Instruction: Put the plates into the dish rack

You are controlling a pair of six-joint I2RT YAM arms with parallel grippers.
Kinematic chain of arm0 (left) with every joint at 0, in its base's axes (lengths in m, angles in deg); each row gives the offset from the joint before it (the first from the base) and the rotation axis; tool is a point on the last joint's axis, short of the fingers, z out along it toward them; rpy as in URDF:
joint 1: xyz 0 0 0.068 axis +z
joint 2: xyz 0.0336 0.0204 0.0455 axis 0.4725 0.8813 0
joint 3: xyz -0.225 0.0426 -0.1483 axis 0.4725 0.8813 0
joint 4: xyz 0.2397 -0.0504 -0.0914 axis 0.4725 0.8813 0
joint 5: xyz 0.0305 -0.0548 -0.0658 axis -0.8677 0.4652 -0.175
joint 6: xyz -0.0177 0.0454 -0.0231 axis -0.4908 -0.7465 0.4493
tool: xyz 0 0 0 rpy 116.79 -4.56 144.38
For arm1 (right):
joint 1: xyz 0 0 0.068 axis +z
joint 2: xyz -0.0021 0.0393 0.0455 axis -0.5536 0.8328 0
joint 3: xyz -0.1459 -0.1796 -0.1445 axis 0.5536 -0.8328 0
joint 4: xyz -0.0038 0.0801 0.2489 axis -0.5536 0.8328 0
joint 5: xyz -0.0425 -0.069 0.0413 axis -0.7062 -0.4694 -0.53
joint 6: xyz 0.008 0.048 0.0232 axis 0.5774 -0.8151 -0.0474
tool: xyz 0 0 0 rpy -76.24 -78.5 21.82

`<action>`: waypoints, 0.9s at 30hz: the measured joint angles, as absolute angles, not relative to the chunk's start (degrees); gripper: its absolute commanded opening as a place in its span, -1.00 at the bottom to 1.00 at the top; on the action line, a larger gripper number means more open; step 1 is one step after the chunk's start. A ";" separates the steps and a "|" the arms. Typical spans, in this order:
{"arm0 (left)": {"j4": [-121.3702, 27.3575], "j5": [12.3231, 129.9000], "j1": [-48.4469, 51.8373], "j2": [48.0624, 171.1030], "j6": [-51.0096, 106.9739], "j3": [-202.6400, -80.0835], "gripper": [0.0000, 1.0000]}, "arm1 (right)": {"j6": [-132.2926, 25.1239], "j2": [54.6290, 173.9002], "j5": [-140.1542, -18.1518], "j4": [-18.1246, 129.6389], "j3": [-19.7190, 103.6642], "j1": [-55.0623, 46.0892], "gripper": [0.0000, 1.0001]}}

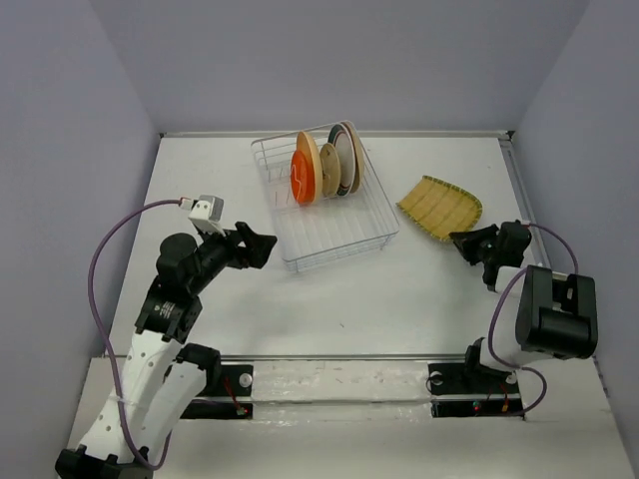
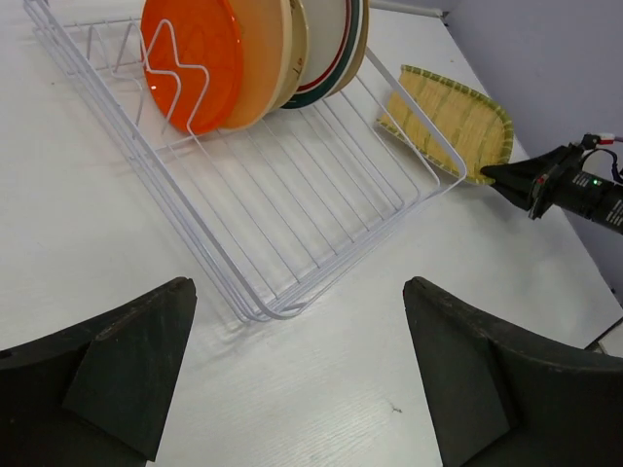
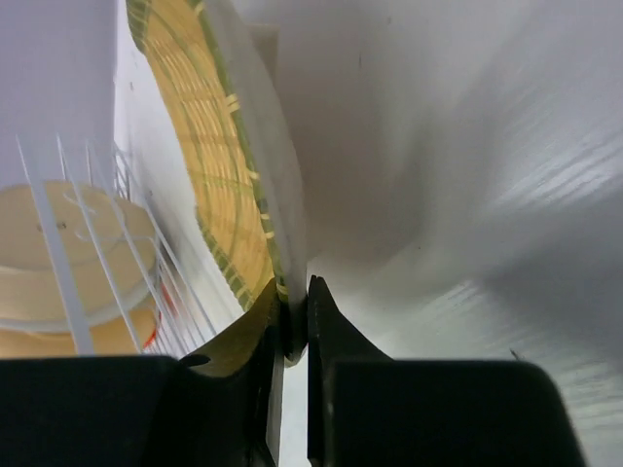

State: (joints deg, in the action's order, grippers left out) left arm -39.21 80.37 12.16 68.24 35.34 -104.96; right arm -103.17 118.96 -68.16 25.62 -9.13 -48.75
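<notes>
White table (image 1: 399,299); right pincer (image 3: 295,292) tight on rim of striped plate (image 1: 439,207), left pincer (image 2: 299,292) agape.

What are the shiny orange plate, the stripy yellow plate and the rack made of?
Orange plate: probably glazed ceramic or hard plastic; it is smooth and glossy. Stripy yellow plate: looks woven like bamboo, but that may be a printed pattern. Rack: thin metal wire, seemingly white-coated.

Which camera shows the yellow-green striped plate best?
Top external: the whole plate shows from above, right of the rack. Left wrist sees it slanted, past the rack's corner; right wrist shows part, edge-on, between the fingers.
</notes>
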 measured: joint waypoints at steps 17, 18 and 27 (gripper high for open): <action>-46.84 93.96 12.16 71.67 42.10 -105.42 0.86 | -87.92 84.41 -65.21 56.29 20.51 -44.92 -0.86; -46.90 94.51 12.16 71.80 42.51 -105.86 0.76 | -87.37 84.73 -63.18 57.12 22.35 -43.20 -0.87; -48.37 98.90 12.16 72.59 43.28 -112.28 0.81 | -79.19 96.95 -51.70 64.44 35.07 -19.50 -0.87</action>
State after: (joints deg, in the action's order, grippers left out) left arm -48.37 98.90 12.16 72.59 43.28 -112.28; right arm -79.19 96.95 -51.70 64.44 35.07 -19.50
